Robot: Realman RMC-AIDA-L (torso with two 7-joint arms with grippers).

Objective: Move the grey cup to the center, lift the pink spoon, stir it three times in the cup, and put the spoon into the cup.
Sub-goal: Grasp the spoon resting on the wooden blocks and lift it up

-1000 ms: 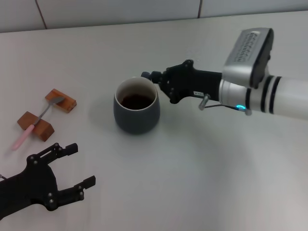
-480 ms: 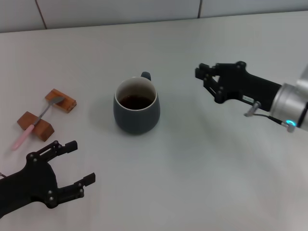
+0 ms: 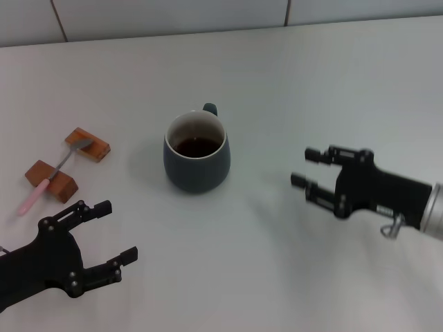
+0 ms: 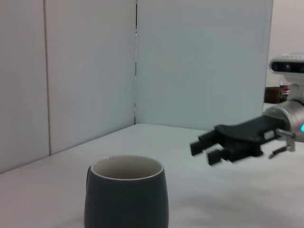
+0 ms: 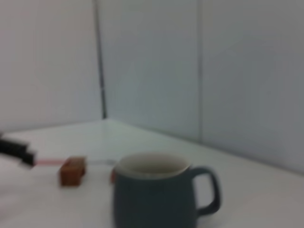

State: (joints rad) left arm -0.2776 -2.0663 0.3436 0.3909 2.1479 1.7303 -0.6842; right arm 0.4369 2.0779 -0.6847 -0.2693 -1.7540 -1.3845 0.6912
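The grey cup (image 3: 196, 153) stands alone in the middle of the surface (image 3: 277, 83), with bare room on all its sides. The pink spoon (image 3: 52, 175) lies across two wooden blocks (image 3: 69, 164) well to the left, its handle end free beyond the nearer block. The left hand (image 3: 104, 234), open, is near the spoon with nothing between them. The right hand (image 3: 310, 171), also open, is apart from the cup.
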